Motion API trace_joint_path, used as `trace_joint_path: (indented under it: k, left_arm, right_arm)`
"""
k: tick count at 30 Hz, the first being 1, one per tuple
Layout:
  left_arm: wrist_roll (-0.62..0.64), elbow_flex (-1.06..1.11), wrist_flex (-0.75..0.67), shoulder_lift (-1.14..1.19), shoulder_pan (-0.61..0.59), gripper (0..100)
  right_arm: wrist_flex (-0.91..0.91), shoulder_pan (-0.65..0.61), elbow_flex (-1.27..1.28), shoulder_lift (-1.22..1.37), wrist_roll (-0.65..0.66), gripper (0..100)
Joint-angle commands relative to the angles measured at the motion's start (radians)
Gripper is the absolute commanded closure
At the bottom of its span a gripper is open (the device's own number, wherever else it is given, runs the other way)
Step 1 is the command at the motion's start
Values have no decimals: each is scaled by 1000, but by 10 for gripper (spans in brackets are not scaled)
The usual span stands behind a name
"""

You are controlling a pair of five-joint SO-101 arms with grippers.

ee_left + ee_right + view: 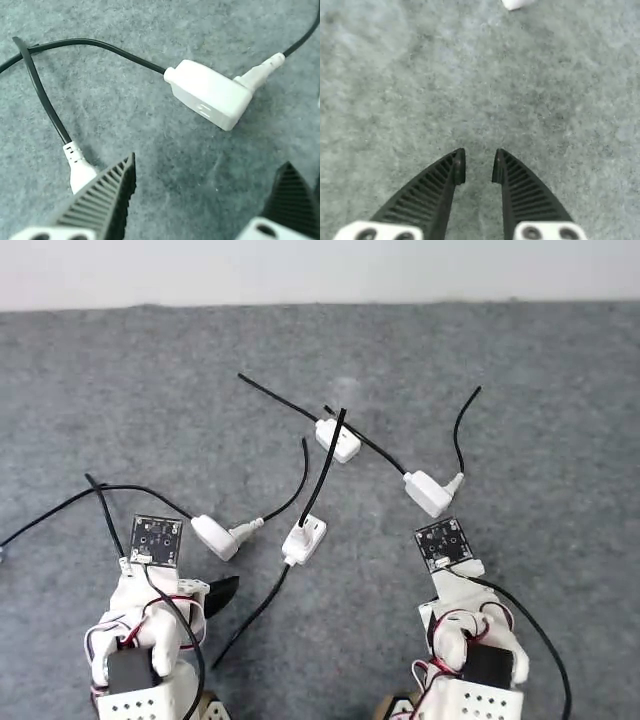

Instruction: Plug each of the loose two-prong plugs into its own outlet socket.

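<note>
Grey carpet (500, 370): left gripper (210, 161) gapes empty by white connector (210, 95); right gripper (478, 165) barely parted.

Front of left gripper (210, 165): bare carpet (165, 165) between the wide-spread fingers; the near plug (210, 97) lies crosswise just beyond.
Flank of left gripper: a black cord (47, 107) with a white collar runs in beside one finger.
Front of right gripper (478, 167): open carpet up to the right plug (517, 4).
Centre: the middle plug (304, 538) and far plug (337, 438) lie here, the middle one's cord crossing over the far one.
Far strip: bare carpet up to the wall (320, 270).
</note>
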Motion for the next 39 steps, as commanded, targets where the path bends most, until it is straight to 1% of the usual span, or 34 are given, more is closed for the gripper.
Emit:
trace_joint_path:
  k: [1, 5, 39]
  left_arm:
    - [14, -5, 6, -11, -3, 586]
    - [14, -5, 6, -11, -3, 586]
    - [14, -5, 6, -11, -3, 586]
  right_arm:
    - [15, -41, 21, -8, 15, 904]
    - [15, -59, 21, -8, 17, 904]
    - [16, -59, 21, -8, 17, 904]
